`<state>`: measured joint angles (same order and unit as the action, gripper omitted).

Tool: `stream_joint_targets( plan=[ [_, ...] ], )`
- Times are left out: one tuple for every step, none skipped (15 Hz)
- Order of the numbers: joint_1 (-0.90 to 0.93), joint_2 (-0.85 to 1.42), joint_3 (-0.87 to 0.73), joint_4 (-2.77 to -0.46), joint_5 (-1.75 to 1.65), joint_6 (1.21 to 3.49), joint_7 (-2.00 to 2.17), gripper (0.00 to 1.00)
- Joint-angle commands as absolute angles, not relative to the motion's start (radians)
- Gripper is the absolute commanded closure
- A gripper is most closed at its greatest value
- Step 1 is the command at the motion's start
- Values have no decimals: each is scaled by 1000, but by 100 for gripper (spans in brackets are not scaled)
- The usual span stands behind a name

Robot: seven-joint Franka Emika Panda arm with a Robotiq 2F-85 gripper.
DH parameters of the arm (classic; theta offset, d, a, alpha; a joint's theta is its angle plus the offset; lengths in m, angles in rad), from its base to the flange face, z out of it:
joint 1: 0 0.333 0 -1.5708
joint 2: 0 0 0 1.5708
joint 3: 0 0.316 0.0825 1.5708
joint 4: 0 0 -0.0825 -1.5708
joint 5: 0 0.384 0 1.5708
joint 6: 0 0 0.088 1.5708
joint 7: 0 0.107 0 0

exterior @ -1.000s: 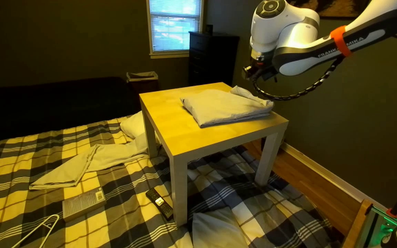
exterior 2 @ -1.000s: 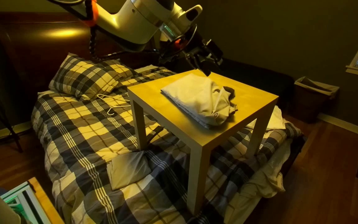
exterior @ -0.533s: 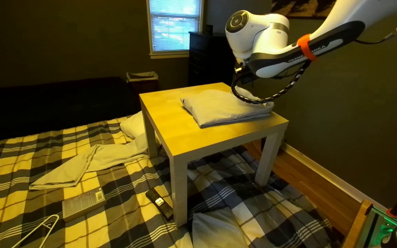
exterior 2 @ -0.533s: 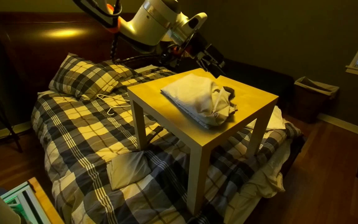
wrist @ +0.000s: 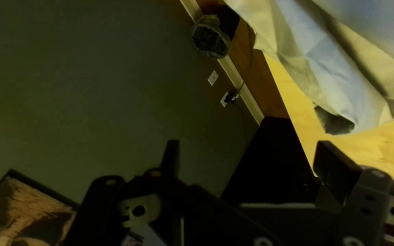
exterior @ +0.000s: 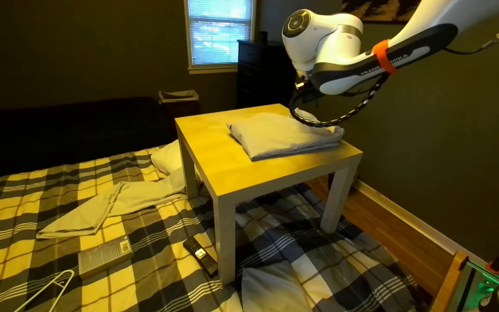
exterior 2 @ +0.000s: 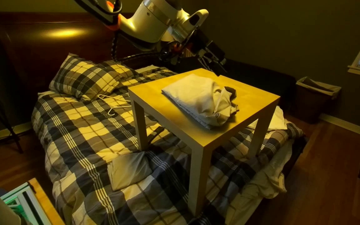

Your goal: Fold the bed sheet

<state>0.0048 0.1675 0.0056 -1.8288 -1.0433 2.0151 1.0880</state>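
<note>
The bed sheet is a pale grey folded bundle on the small table, seen in both exterior views [exterior: 282, 134] [exterior 2: 192, 93]. One end is rumpled, with a rolled, loose edge. In the wrist view the sheet [wrist: 340, 68] fills the upper right, its rolled end hanging loose near one fingertip. My gripper [exterior 2: 221, 68] hangs above the table's edge, apart from the sheet. In the wrist view the gripper [wrist: 246, 147] is open, its fingers wide apart with nothing between them. In an exterior view the arm and its cable hide most of the gripper and part of the sheet.
The table [exterior: 215, 162] stands on a bed with a plaid cover [exterior: 145, 255]. On the bed lie a remote [exterior: 200, 256], a box [exterior: 105, 255], a hanger [exterior: 61, 281] and a folded cloth [exterior 2: 129, 171]. A wall [wrist: 97, 85] and dark dresser [wrist: 275, 160] stand beyond the table.
The arm has swung leftward in one exterior picture, with the gripper going slightly right in another. In the last half second it has risen slightly. The sheet has not moved.
</note>
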Motion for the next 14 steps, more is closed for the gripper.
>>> stream_joint_targets(
  plan=[
    [35,289,2,-1696,-966,1867,1139,0],
    [41,321,1,-1664,-948,1834,1155,0],
    [49,352,-1,-1633,-936,1801,1165,0],
    [54,383,-2,-1601,-915,1779,1179,0],
    [55,410,-2,-1572,-885,1771,1188,0],
    [53,438,-2,-1541,-849,1776,1202,0],
    [53,465,-3,-1509,-811,1780,1212,0],
    [55,494,-7,-1477,-781,1786,1237,0],
    [58,520,-15,-1446,-759,1786,1258,0],
    [60,545,-24,-1418,-742,1802,1295,0],
    [61,572,-35,-1383,-726,1804,1325,0],
    [63,594,-47,-1355,-715,1807,1357,0],
    [61,619,-60,-1323,-702,1811,1390,0],
    [61,640,-73,-1295,-691,1815,1423,0]
  ],
)
